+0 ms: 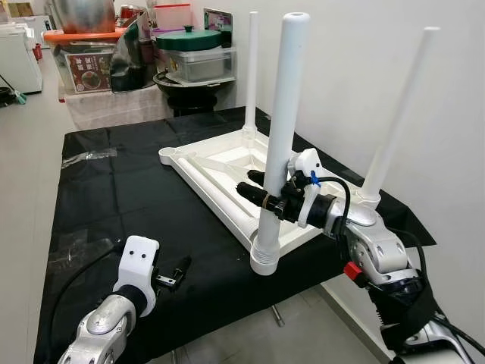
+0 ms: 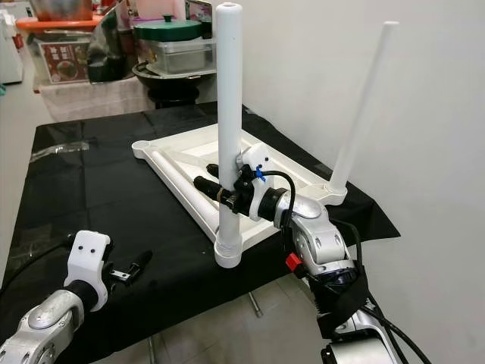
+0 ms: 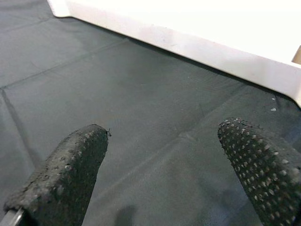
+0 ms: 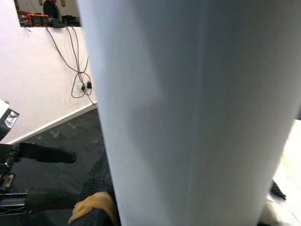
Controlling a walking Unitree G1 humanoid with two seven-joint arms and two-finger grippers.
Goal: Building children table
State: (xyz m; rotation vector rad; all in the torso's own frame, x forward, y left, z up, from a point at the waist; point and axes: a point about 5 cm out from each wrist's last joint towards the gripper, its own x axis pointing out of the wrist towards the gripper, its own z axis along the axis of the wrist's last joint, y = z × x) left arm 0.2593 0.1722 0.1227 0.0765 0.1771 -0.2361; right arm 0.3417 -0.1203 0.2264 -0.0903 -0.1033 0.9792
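Note:
A white children's tabletop (image 1: 216, 168) lies upside down on the black-clothed table (image 1: 121, 197). Three white legs stand up from its corners: a far one (image 1: 251, 76), a right one (image 1: 400, 114), and a thick near one (image 1: 285, 114) whose base sits at the front corner (image 1: 264, 258). My right gripper (image 1: 256, 188) is shut on the near leg about a third of the way up, one black finger on each side. That leg (image 4: 188, 113) looms close in the right wrist view. My left gripper (image 1: 176, 274) hovers open just above the cloth by the table's front edge, its fingertips (image 3: 70, 174) wide apart and empty.
Behind the table is a cluttered counter with pots and a green-lidded container (image 1: 189, 42). A white wall runs along the right. Crumpled clear plastic (image 1: 89, 157) lies on the cloth at far left. Open floor (image 1: 30, 129) lies to the left.

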